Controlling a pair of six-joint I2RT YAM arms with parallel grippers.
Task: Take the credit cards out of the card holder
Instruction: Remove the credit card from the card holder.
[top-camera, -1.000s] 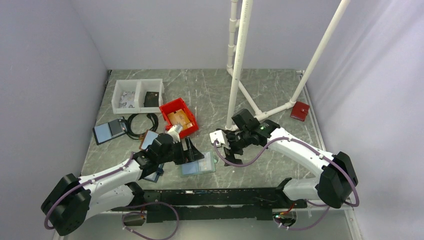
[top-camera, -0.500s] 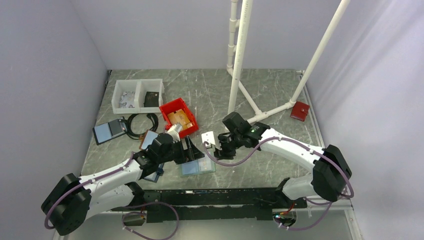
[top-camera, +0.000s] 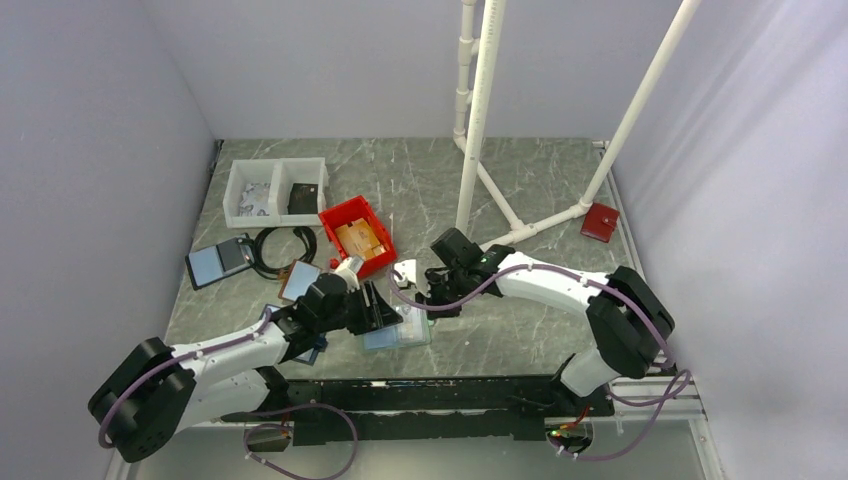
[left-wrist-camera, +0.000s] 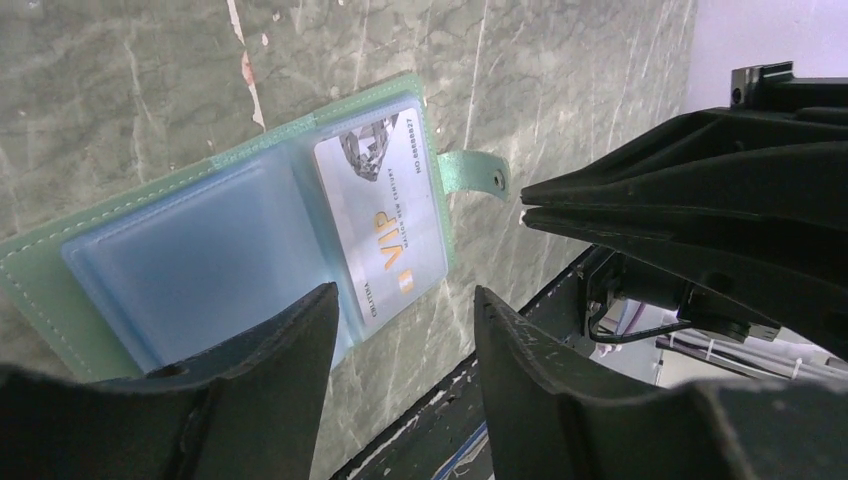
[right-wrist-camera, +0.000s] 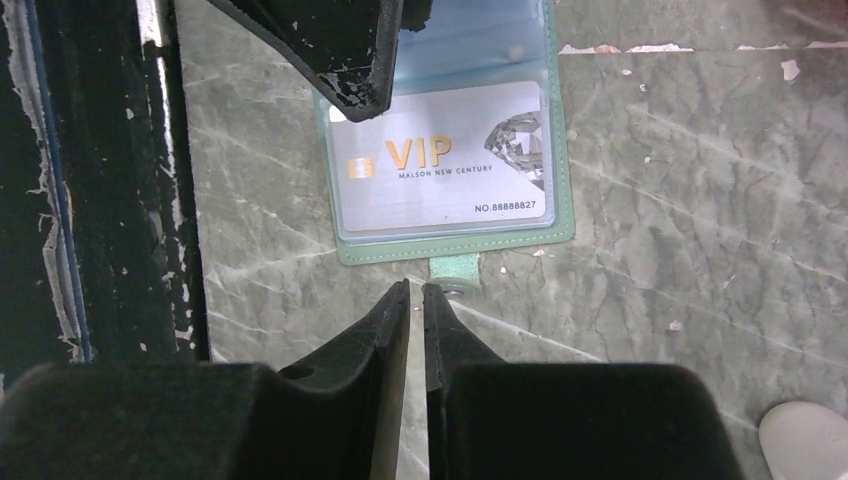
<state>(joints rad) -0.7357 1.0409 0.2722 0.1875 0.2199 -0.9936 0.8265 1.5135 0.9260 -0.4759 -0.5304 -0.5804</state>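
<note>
The card holder (top-camera: 398, 333) lies open and flat on the marble table, teal-edged with pale blue pockets. A silver credit card marked VIP (right-wrist-camera: 445, 165) sits in the panel next to the holder's small tab (right-wrist-camera: 456, 268); the same card (left-wrist-camera: 385, 225) shows in the left wrist view. My left gripper (left-wrist-camera: 405, 300) hovers open over the holder's near edge, one finger (left-wrist-camera: 280, 350) above the empty blue panel, nothing between the jaws. My right gripper (right-wrist-camera: 415, 290) is shut on nothing, its tips just short of the tab and the holder's edge. Other cards are not visible.
A red bin (top-camera: 357, 235), a white two-part tray (top-camera: 276, 188), a black cable coil (top-camera: 283, 250) and two other folders (top-camera: 218, 262) (top-camera: 298, 280) lie behind and left. White pipe frame (top-camera: 480, 120) stands behind; a red block (top-camera: 600, 222) lies at right. A black rail (top-camera: 430, 395) runs along the near edge.
My right arm swung left to the holder's tab side and its jaws closed from wide open. My left gripper's jaws narrowed somewhat and shifted slightly over the holder.
</note>
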